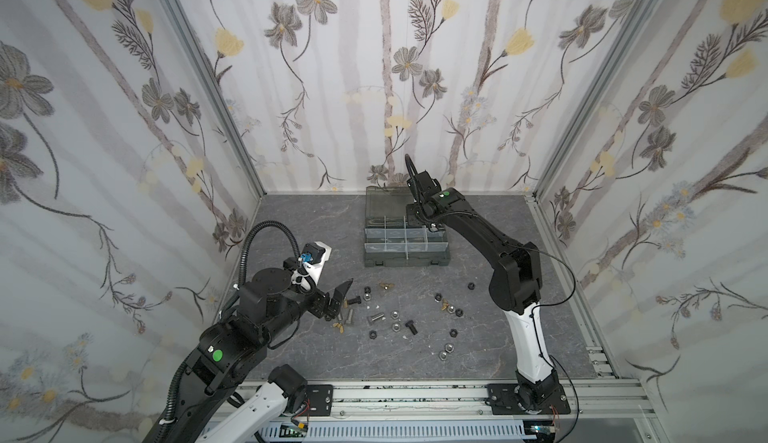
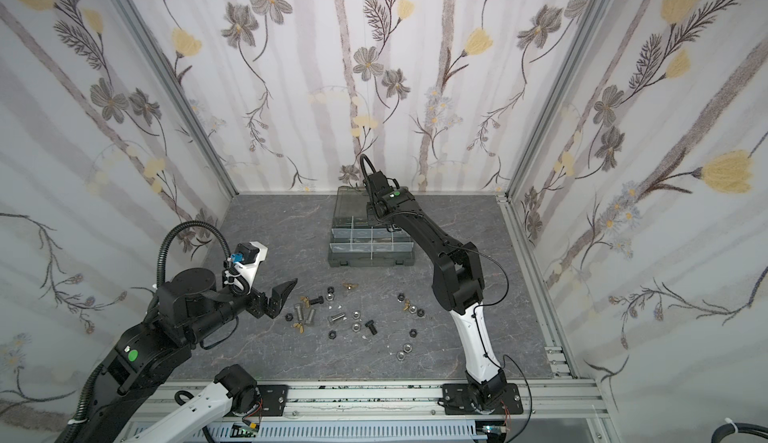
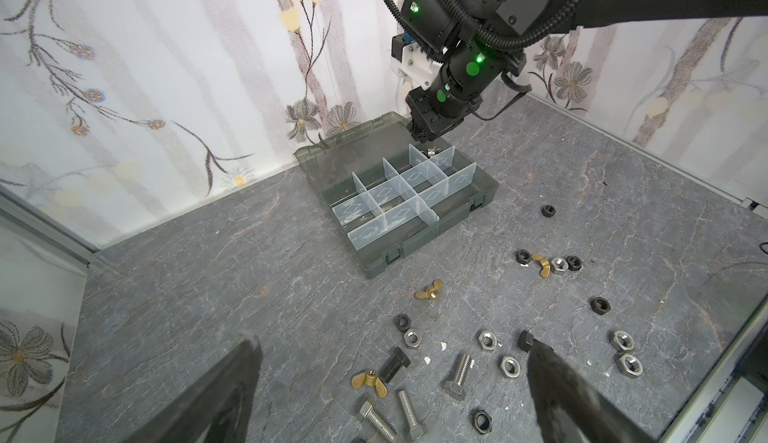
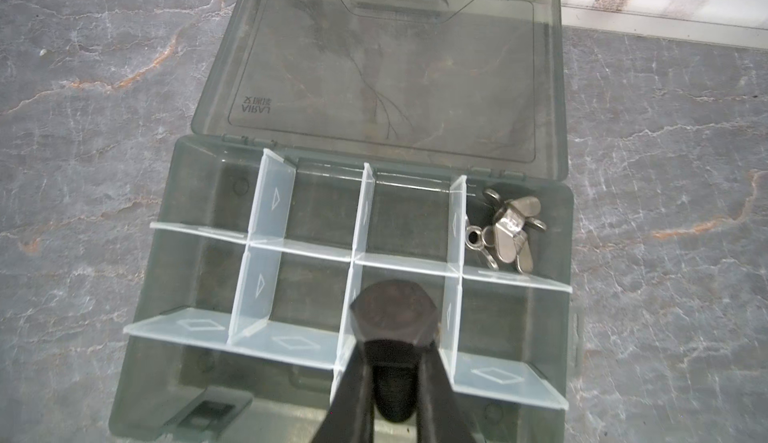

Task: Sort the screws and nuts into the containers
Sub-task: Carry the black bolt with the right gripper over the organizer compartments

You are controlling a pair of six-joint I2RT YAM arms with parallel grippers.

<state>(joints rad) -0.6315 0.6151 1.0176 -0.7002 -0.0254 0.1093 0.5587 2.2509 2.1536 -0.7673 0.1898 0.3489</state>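
Observation:
My right gripper (image 4: 395, 347) is shut on a black screw (image 4: 394, 312), held head-forward just above a middle compartment of the containers (image 4: 166, 254). The dark grey case (image 1: 405, 256) stands at the back middle in both top views. A corner compartment holds silver wing nuts (image 4: 509, 229). My left gripper (image 3: 392, 343) hangs open over loose parts on the table: silver screws (image 3: 459, 374), a black screw (image 3: 397, 364), hex nuts (image 3: 487, 340) and brass wing nuts (image 3: 430, 293). In a top view the left gripper (image 1: 338, 300) is at the left edge of the scatter (image 1: 376, 318).
The case's smoky lid (image 1: 384, 199) lies open and flat toward the back wall. More nuts (image 1: 446, 351) lie on the right side of the grey stone-patterned table. Tiny white specks (image 3: 443, 345) sit among the parts. A metal rail (image 1: 415, 395) runs along the front edge.

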